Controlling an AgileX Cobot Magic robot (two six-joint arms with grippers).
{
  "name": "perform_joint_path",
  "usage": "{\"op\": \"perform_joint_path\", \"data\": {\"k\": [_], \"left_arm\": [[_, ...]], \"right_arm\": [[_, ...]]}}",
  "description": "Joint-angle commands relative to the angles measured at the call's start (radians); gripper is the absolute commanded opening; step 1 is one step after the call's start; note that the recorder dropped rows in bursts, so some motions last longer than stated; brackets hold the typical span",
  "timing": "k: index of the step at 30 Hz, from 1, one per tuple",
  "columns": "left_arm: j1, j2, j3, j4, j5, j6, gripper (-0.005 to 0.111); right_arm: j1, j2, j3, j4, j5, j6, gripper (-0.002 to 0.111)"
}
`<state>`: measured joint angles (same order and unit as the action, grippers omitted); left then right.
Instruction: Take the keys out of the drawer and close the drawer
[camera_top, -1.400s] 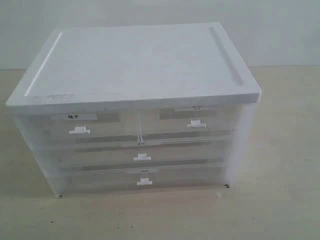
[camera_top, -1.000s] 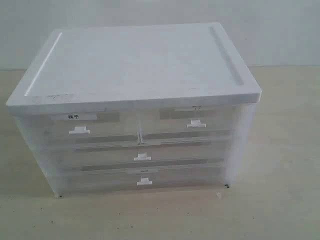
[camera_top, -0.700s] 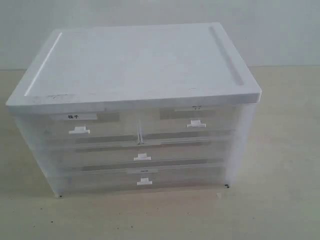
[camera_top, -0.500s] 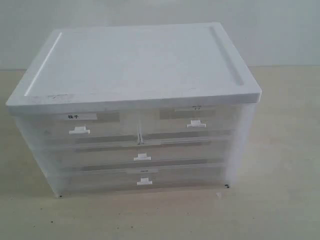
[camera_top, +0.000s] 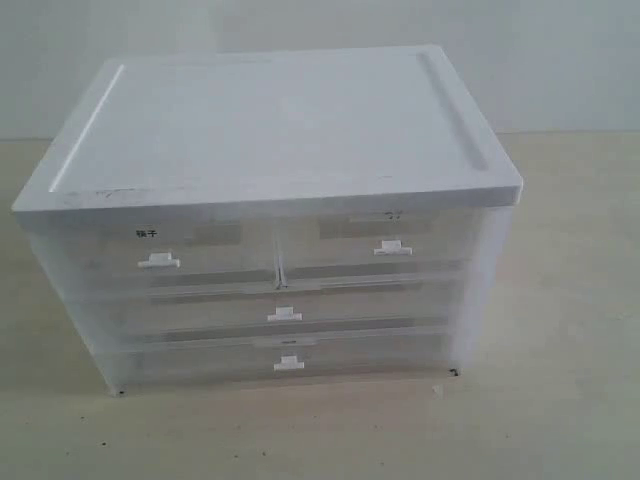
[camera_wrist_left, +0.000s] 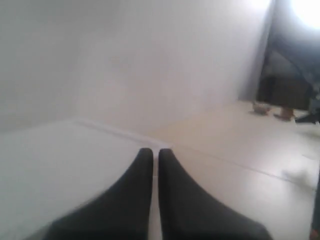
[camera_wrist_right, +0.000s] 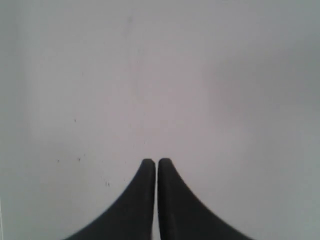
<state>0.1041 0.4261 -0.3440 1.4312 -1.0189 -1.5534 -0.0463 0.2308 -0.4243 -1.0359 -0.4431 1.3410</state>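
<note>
Exterior view
- White plastic cabinet stands on a beige surface, fronts toward the near side.
- Top row holds two half-width drawers. The left one has a label with dark characters.
- The right one is the drawer for the task. It has a faint mark above a small white tab handle and is pushed fully in.
- Two full-width drawers sit below, also shut.
- The keys are not visible. Judged to lie inside the top right drawer, but no shape shows through its cloudy front.
- No arm or gripper appears in this view.

Left wrist view
- Left gripper is closed, fingers nearly touching, holding nothing.
- It hovers over a pale flat panel with a raised ridge, beige surface beyond. Cannot tell whether this is the cabinet top.

Right wrist view
- Right gripper is closed and empty.
- It faces a plain pale expanse with a few dark specks. Cannot tell what it is.

Handling, as judgement
- The drawer looks light and thin-walled. The tab handle is the only purchase, small and smooth, so pinch it squarely and pull straight toward the near side.
- The cabinet looks light and may slide when tugged.
- The keys are likely stiff metal, light, slick and loose on their ring. Better to pinch the ring or tag than a single blade.
</note>
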Motion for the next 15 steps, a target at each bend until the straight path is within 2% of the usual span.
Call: {"op": "perform_joint_path", "data": {"k": [1, 2, 3, 5, 6, 9, 12, 15], "left_arm": [[0.004, 0.203, 0.051, 0.085, 0.035, 0.004, 0.005], [0.004, 0.268, 0.092, 0.031, 0.103, 0.079, 0.005], [0.004, 0.294, 0.109, -0.004, 0.106, 0.127, 0.005], [0.004, 0.408, 0.175, -0.101, 0.015, 0.378, 0.005], [0.004, 0.435, 0.189, -0.128, -0.003, 0.439, 0.005], [0.004, 0.547, 0.235, -0.262, -0.021, 0.671, 0.005], [0.004, 0.621, 0.235, -0.327, -0.021, 0.741, 0.005], [0.004, 0.679, 0.235, -0.378, -0.030, 0.809, 0.005]], "right_arm": [[-0.003, 0.143, -0.100, -0.240, -0.058, 0.133, 0.000], [-0.003, 0.185, -0.119, -0.263, -0.088, 0.146, 0.000], [-0.003, 0.201, -0.124, -0.277, -0.108, 0.146, 0.000], [-0.003, 0.271, -0.125, -0.334, -0.135, 0.150, 0.000], [-0.003, 0.284, -0.125, -0.339, -0.135, 0.150, 0.000], [-0.003, 0.373, -0.142, -0.335, -0.289, -0.012, 0.000], [-0.003, 0.423, -0.159, -0.353, -0.332, -0.154, 0.000], [-0.001, 0.483, -0.171, -0.353, -0.260, -0.231, 0.000]]}}
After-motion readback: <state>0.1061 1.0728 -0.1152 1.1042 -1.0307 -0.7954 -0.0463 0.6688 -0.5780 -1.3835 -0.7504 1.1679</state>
